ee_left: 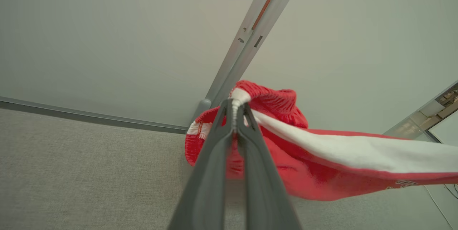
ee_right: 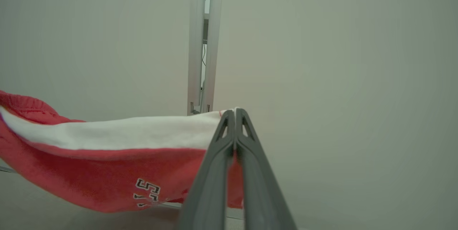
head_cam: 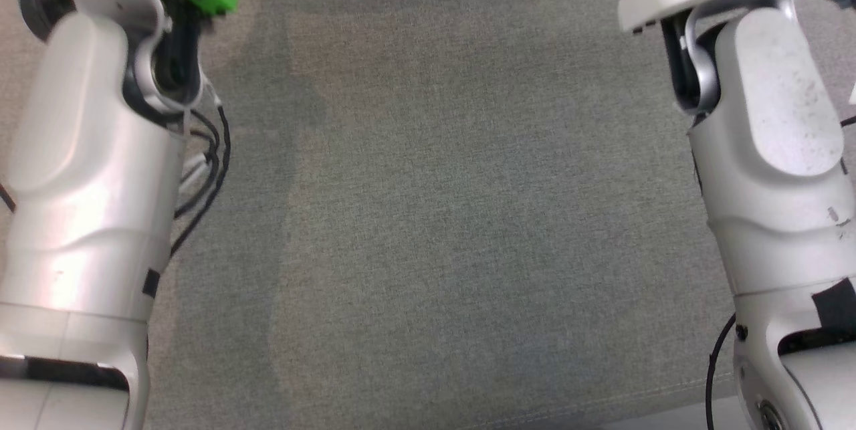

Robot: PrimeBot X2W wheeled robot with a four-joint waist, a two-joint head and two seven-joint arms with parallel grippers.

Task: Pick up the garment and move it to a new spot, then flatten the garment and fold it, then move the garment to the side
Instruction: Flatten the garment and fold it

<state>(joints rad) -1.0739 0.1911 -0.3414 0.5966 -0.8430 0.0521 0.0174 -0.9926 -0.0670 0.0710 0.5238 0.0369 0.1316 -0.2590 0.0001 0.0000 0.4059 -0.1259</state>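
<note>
A red garment (ee_left: 315,176) with a white band hangs in the air, stretched between my two grippers. In the left wrist view my left gripper (ee_left: 236,106) is shut on its bunched ribbed end, and the cloth runs off to the right. In the right wrist view my right gripper (ee_right: 234,112) is shut on the garment's (ee_right: 118,158) other end, right at the white band's edge; black and white lettering shows on the red part. In the head view both pale forearms (head_cam: 87,169) (head_cam: 776,142) reach up past the top edge.
A grey fabric surface (head_cam: 441,216) spreads between the two arms, with its front seam near the bottom right. Pale wall panels (ee_left: 107,37) joined by a metal strip (ee_left: 247,40) stand behind the surface. Black cables hang beside the left forearm.
</note>
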